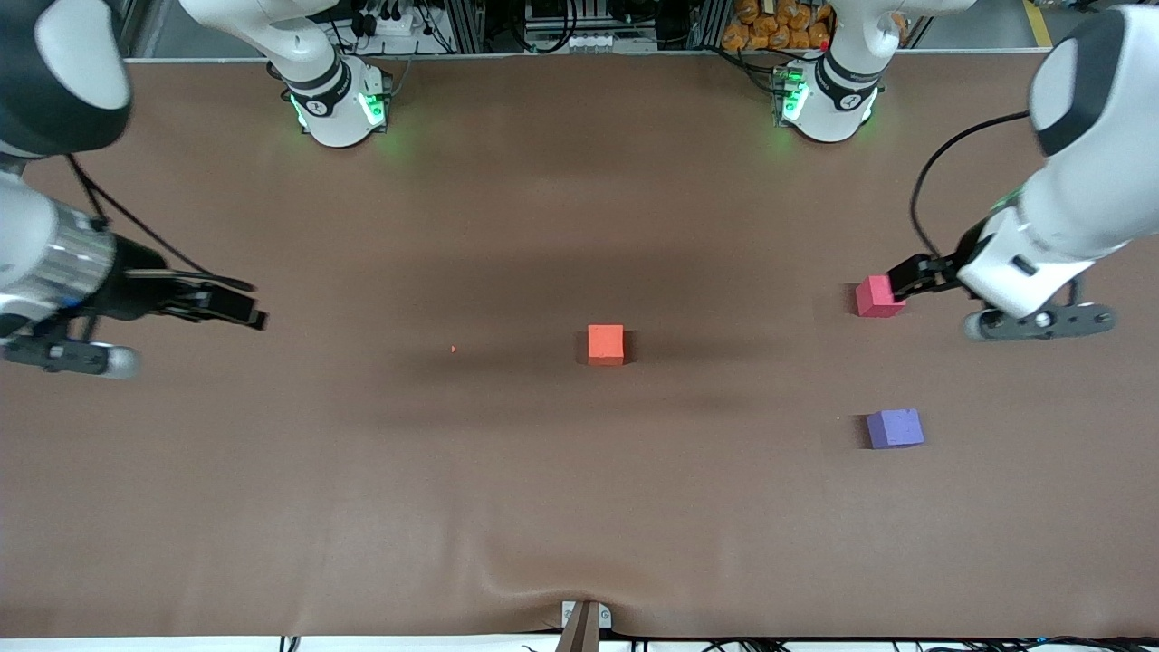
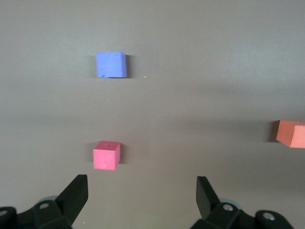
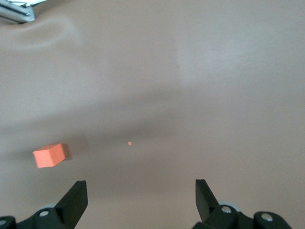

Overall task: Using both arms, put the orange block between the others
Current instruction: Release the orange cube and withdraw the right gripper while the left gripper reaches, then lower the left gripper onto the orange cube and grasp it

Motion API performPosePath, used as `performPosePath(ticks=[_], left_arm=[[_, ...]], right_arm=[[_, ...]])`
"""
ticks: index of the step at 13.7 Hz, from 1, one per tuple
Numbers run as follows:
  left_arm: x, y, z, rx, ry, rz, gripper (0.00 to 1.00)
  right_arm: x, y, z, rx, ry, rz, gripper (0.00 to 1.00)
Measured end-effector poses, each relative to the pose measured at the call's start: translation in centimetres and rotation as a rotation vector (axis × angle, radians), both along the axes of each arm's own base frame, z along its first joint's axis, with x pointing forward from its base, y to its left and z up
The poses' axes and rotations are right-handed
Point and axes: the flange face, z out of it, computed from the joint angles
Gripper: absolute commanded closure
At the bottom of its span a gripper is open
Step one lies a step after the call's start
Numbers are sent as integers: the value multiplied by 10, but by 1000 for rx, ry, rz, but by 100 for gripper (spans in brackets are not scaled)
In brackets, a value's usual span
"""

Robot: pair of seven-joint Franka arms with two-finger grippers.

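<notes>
Brown matte sheeting covers the counter [image 1: 507,507], and the orange block [image 1: 606,344] sits on it near the middle, alone. Taking the front view as a clock face centred on that block, the pinkish-red cube [image 1: 878,296] lies at about two o'clock and the purple-blue cube [image 1: 895,428] at about four o'clock, both toward the left arm's end of the counter and apart from each other. A tiny orange speck [image 1: 453,349] rests at nine o'clock from the orange block. The left claw [image 1: 905,276] hangs high above the pinkish-red cube with its fingers spread wide and nothing between them. The right claw [image 1: 237,308] hovers over bare sheeting toward the right arm's end, well apart from the orange block, its fingers also wide and holding nothing.
</notes>
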Motion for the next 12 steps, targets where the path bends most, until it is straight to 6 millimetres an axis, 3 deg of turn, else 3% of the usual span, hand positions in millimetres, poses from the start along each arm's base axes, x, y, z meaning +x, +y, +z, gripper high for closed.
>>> performPosePath(ticks=[4, 7, 9, 12], left_arm=[[11, -65, -50, 5, 4, 17, 0], [15, -127, -89, 1, -16, 54, 0], [13, -187, -124, -6, -32, 86, 0], [-1, -277, -181, -42, -73, 71, 0]], right_arm=[[-7, -67, 4, -37, -12, -11, 0], [-21, -110, 12, -58, -24, 12, 0], [-32, -130, 16, -81, -25, 49, 0], [-37, -139, 15, -123, -24, 117, 0]])
